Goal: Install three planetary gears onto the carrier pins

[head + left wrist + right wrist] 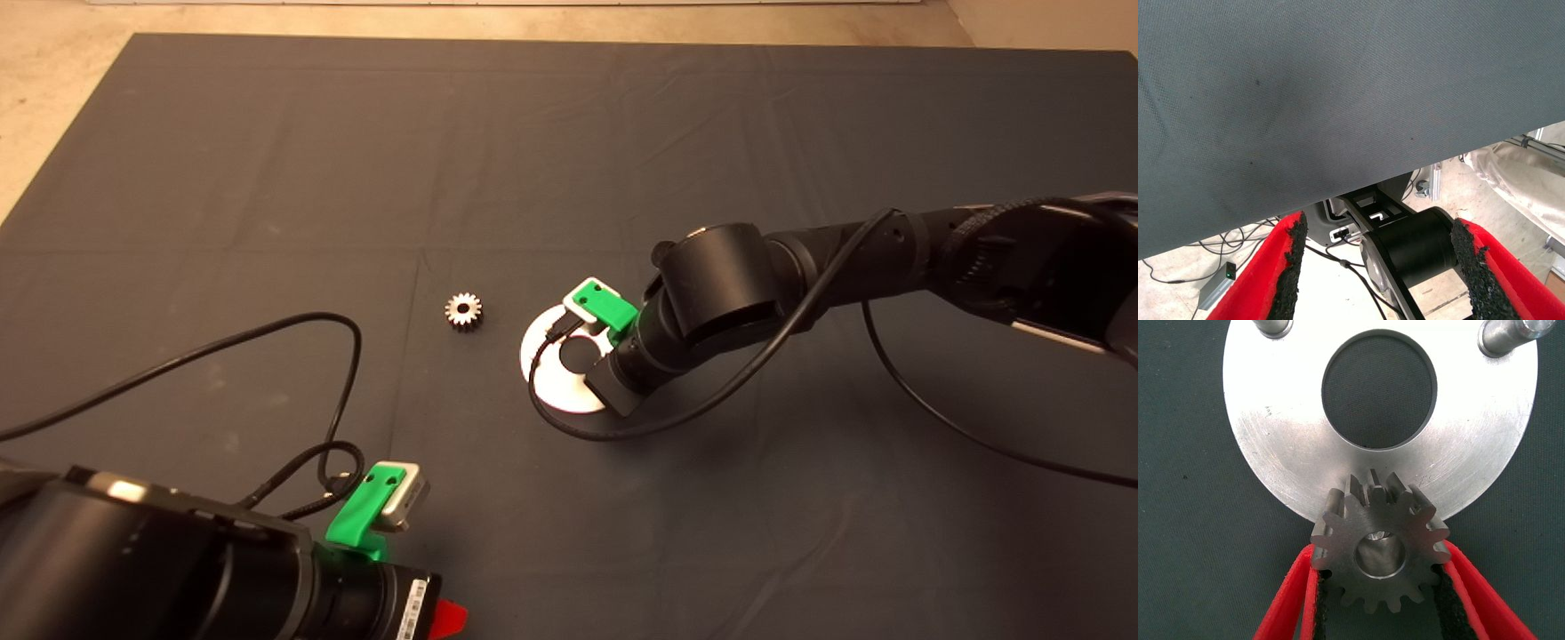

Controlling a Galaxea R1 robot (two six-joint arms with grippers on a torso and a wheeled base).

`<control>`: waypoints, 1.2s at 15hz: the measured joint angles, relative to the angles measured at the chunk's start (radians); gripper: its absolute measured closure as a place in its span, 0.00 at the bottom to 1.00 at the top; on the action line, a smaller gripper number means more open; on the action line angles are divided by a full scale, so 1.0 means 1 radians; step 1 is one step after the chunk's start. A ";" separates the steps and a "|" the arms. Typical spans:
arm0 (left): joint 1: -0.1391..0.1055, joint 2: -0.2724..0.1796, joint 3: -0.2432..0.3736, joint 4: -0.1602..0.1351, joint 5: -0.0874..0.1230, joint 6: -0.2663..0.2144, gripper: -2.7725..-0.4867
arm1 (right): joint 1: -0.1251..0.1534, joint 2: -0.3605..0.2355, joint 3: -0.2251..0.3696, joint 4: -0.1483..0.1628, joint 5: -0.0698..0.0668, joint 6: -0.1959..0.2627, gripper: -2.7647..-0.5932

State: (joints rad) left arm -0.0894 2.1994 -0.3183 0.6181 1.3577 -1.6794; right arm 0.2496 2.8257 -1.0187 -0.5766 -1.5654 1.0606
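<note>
My right gripper is shut on a planetary gear, its red fingers pressing on both sides of the toothed rim. The gear hangs over the near edge of the silver disc, and a silvery spot shows through its bore. Two carrier pins stand bare on the disc; the other pin is behind the held gear. In the head view the right arm covers the right part of the disc. A second gear lies on the mat left of the disc. My left gripper is open and parked at the mat's lower left.
A black cable loops over the mat from the left arm towards the loose gear. Another cable curls round the disc's near side from the right wrist. Past the mat's edge the left wrist view shows floor and equipment.
</note>
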 joint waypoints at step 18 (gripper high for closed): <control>-0.014 -0.008 0.000 0.000 -0.009 0.000 0.56 | -0.003 -0.034 0.021 0.000 0.040 -0.055 0.85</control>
State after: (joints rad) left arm -0.1031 2.1913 -0.3183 0.6177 1.3483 -1.6794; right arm 0.2468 2.7921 -0.9977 -0.5762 -1.5255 1.0055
